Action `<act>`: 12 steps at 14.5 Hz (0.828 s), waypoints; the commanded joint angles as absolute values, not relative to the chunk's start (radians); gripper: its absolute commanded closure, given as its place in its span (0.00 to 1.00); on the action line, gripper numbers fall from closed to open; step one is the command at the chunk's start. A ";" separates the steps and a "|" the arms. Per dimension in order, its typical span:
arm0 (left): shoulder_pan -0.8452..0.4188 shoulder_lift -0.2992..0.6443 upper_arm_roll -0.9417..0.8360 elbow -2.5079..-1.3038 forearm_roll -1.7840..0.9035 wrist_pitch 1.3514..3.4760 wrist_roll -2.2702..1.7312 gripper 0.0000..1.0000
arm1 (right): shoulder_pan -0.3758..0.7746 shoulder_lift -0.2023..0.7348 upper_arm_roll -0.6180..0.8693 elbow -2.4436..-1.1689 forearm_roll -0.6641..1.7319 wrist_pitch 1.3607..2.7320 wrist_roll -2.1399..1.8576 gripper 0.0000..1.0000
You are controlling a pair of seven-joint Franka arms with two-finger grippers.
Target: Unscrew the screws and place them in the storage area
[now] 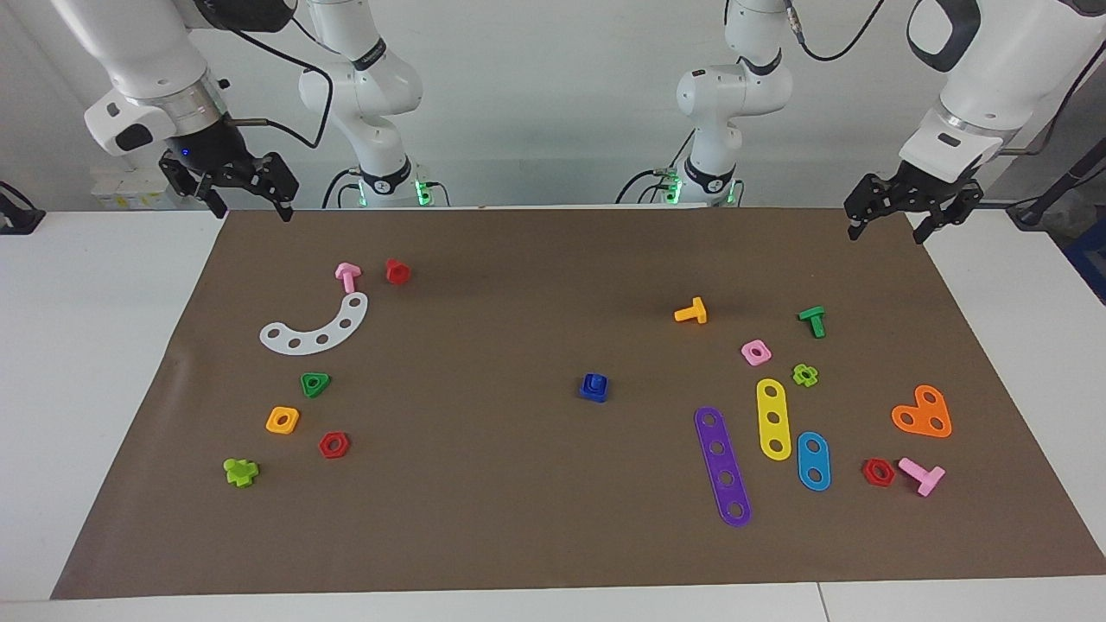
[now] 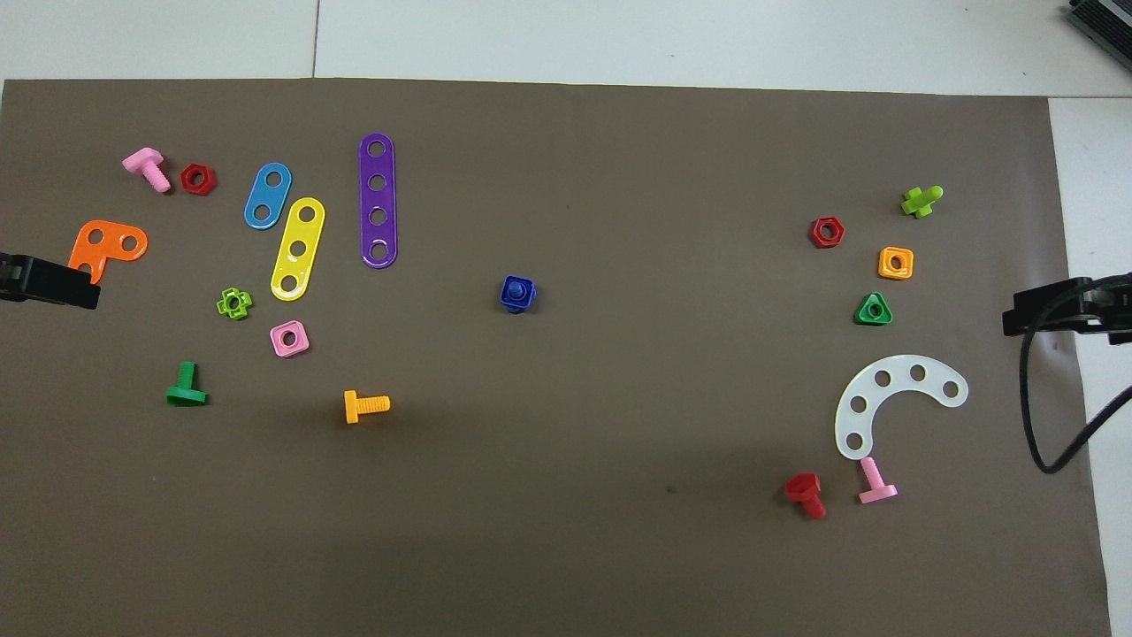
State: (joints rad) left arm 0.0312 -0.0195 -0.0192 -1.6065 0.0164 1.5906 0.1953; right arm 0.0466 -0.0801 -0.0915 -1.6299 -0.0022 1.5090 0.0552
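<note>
Sitting near the middle of the brown paper mat (image 1: pixel 553 536) is the dark-blue bolt (image 1: pixel 594 386), and it seems to be screwed into a blue square nut, so both pieces look like one small block; I cannot tell exactly where the bolt ends and the nut begins. The storage area (image 1: pixel 302 380) is toward the right arm's end of the table, well apart from the bolt; it holds the white curved strip (image 1: pixel 316 329), the green triangular nut (image 1: pixel 315 383), the orange square nut (image 1: pixel 282 420) and a red hexagonal nut (image 1: pixel 333 444), with a lime-green piece (image 1: pixel 241 471) farther from the robots. A pink bolt (image 1: pixel 347 276) and a red bolt (image 1: pixel 397 271) lie nearer to the robots than the strip. The right gripper (image 1: pixel 251 207) hangs in the air over the mat's edge at its own end of the table, fingers spread apart and holding nothing. The left gripper (image 1: pixel 888 231) hangs over the mat's edge at its own end, its fingers also apart and empty. Both arms wait. Toward the left arm's end lie the purple strip (image 1: pixel 722 466), yellow strip (image 1: pixel 773 419), blue strip (image 1: pixel 813 460) and orange heart (image 1: pixel 923 413).
</note>
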 commanded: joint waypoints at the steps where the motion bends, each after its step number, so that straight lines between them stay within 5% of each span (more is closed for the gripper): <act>1: 0.020 -0.046 -0.012 -1.635 0.005 1.589 0.202 0.00 | 0.043 -0.104 -0.086 -1.654 0.011 1.508 0.066 0.00; 12: -0.054 -0.052 -0.021 -1.672 -0.009 1.627 0.051 0.00 | 0.043 -0.103 -0.087 -1.654 0.011 1.508 0.066 0.00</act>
State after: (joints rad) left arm -0.0083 -0.0214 -0.0281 -1.6255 0.0094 1.5932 0.1433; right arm 0.0466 -0.0802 -0.0916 -1.6299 -0.0022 1.5090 0.0552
